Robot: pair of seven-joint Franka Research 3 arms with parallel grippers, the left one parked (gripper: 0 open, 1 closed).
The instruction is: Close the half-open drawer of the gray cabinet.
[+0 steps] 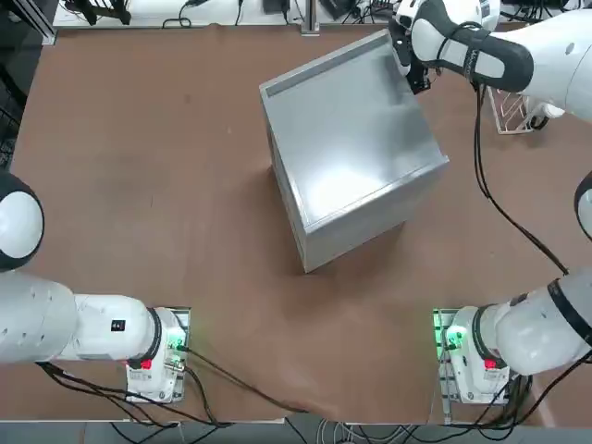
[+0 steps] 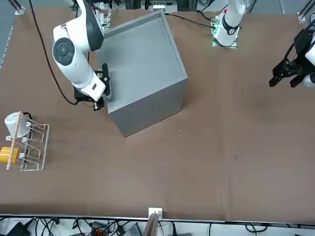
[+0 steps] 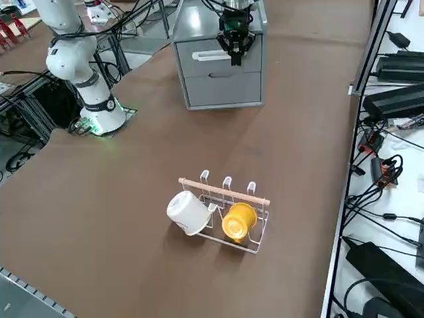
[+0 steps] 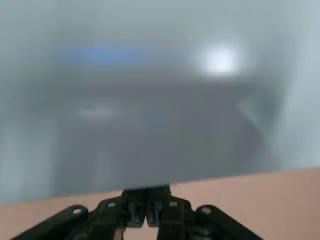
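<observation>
Gray cabinet (image 1: 356, 125) angled on brown table (image 1: 120, 185), white rack (image 1: 510, 113) near

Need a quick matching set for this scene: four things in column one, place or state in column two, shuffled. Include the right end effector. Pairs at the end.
1. Gray cabinet
2. Right end effector
3. Yellow mug
4. Wire rack

A. In the rack, beside a white mug
B. White, with a wooden bar along one side
C. Shut, at the cabinet's drawer-front side, by the upper drawer front
D. Boxy, with a glossy flat top

Pairs: 1-D, 2-C, 3-A, 4-B
</observation>
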